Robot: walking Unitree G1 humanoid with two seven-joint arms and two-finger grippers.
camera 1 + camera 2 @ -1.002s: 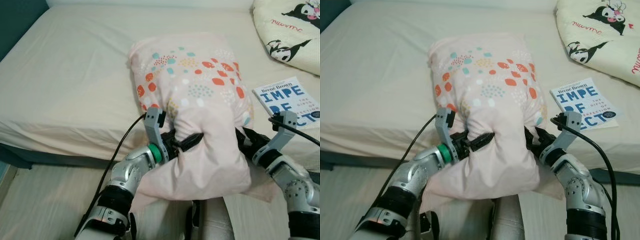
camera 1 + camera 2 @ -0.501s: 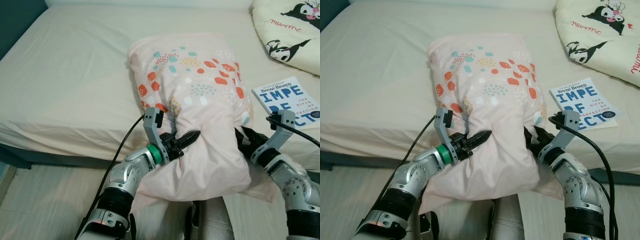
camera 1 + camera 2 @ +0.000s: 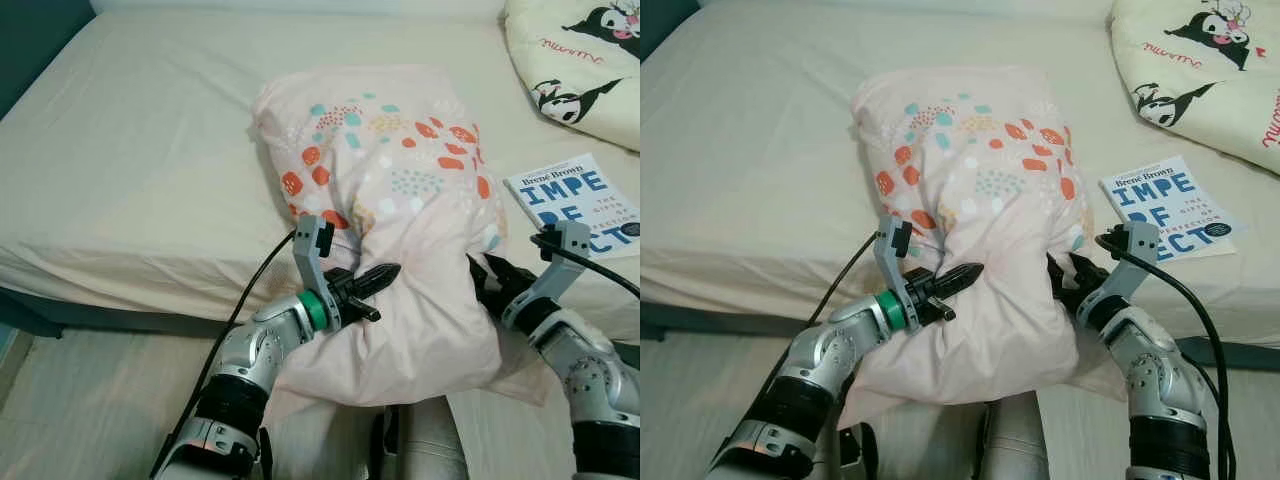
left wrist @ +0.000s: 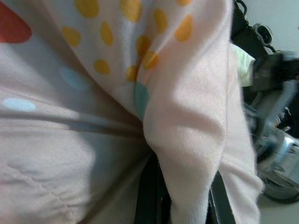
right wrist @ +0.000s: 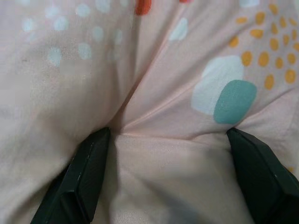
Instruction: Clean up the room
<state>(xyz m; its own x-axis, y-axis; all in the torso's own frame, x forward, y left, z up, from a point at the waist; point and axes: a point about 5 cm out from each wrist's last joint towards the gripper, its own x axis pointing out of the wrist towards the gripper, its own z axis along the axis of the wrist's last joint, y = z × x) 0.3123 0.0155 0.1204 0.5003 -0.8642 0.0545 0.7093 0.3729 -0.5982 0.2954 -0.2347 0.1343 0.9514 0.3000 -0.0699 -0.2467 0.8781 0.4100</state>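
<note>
A book (image 3: pixel 575 205) lies on the bed (image 3: pixel 130 170) just beyond the right gripper (image 3: pixel 1065 280); "Brené Brown" and the large letters "IMPE", "RF", "CT" can be read on its cover. A cream blanket (image 3: pixel 575 60) printed with black-and-white cartoon figures and some red script is seen farther beyond. The pillow (image 3: pixel 400 210), pale pink with orange, teal, white and yellow dots, is held between the two grippers, its far end resting on the bed. A fold of its cover is pinched between the fingers of the left gripper (image 3: pixel 380 280). The right gripper's fingers (image 5: pixel 88 172) are spread apart and pressed into the pillow's fabric.
</note>
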